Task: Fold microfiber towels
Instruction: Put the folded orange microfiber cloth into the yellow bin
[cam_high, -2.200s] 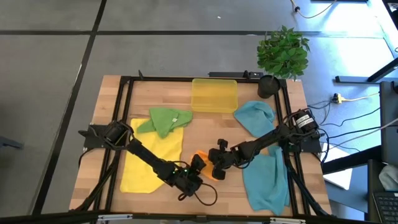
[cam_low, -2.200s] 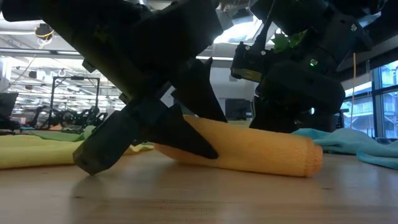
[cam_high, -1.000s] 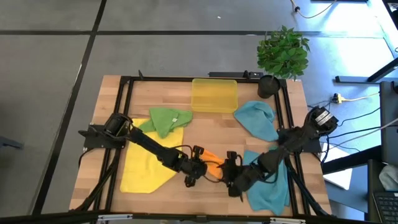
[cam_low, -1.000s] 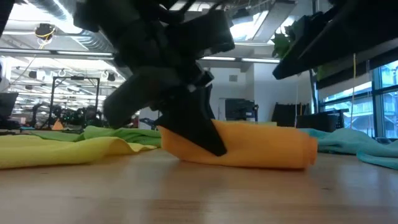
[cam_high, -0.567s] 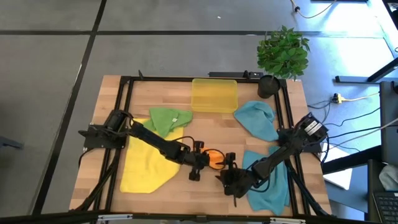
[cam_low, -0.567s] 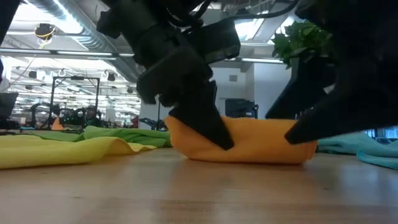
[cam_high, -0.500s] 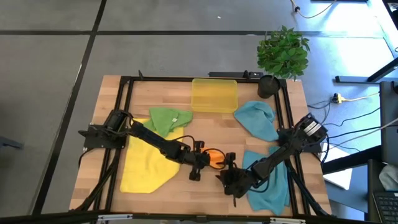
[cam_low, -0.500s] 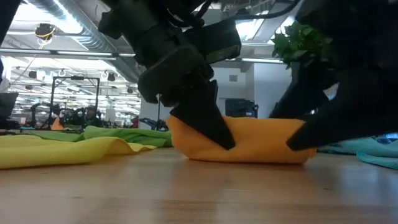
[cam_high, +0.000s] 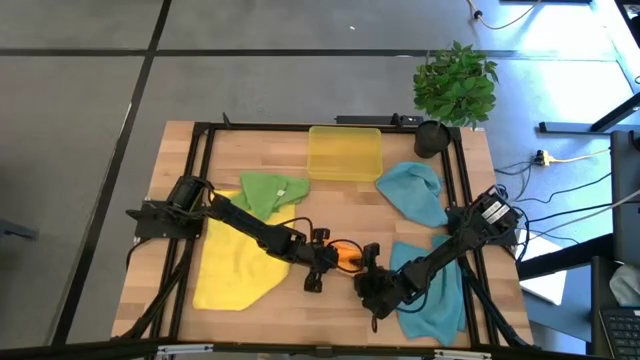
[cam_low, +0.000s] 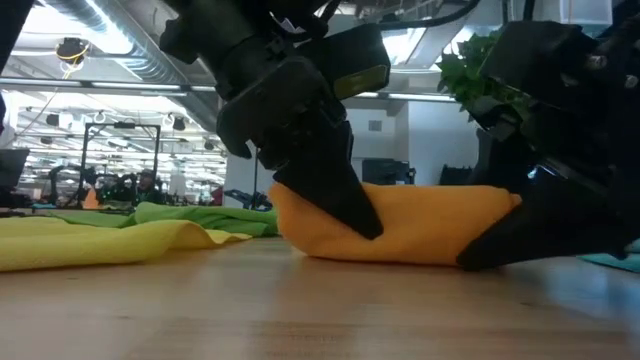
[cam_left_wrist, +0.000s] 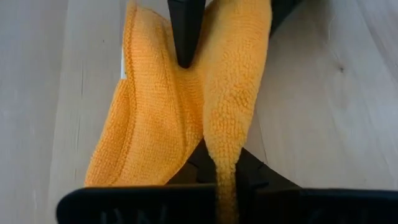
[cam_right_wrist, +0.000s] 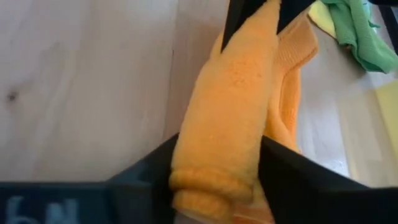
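Note:
The orange microfiber towel (cam_low: 410, 228), folded into a thick roll, lies on the table near its middle front (cam_high: 345, 252). My left gripper (cam_high: 325, 262) is shut on the towel's left end, and my right gripper (cam_high: 366, 272) is closing on its right end. A yellow towel (cam_high: 235, 265) lies flat at the left, with a crumpled green one (cam_high: 268, 192) behind it. Two teal-blue towels (cam_high: 412, 192) (cam_high: 432, 292) lie at the right. My left gripper pinches a fold of the orange towel's left end (cam_left_wrist: 225, 163) between its two fingers, slanting down from the table's left. That fold stands up between the fingers (cam_low: 335, 195), and the rest of the towel lies on the table. My right gripper has the thick folded right end of the orange towel (cam_right_wrist: 214, 163) between its two fingers (cam_right_wrist: 289, 177), slanting down from the table's right. The fingers lie across the roll. That end (cam_low: 505, 205) is a little raised, while the towel's underside rests on the table.
A translucent yellow tray (cam_high: 345, 152) stands at the far middle, and a potted plant (cam_high: 455, 85) at the far right corner. Black frame rails (cam_high: 200, 160) run along the table's edges. Bare wood shows in front of the orange towel (cam_low: 300, 310).
My right gripper has opened and is now closing on the orange towel's right end; that end now stands a little higher. My left gripper has shifted slightly toward the right with its end, and the roll looks shorter and thicker.

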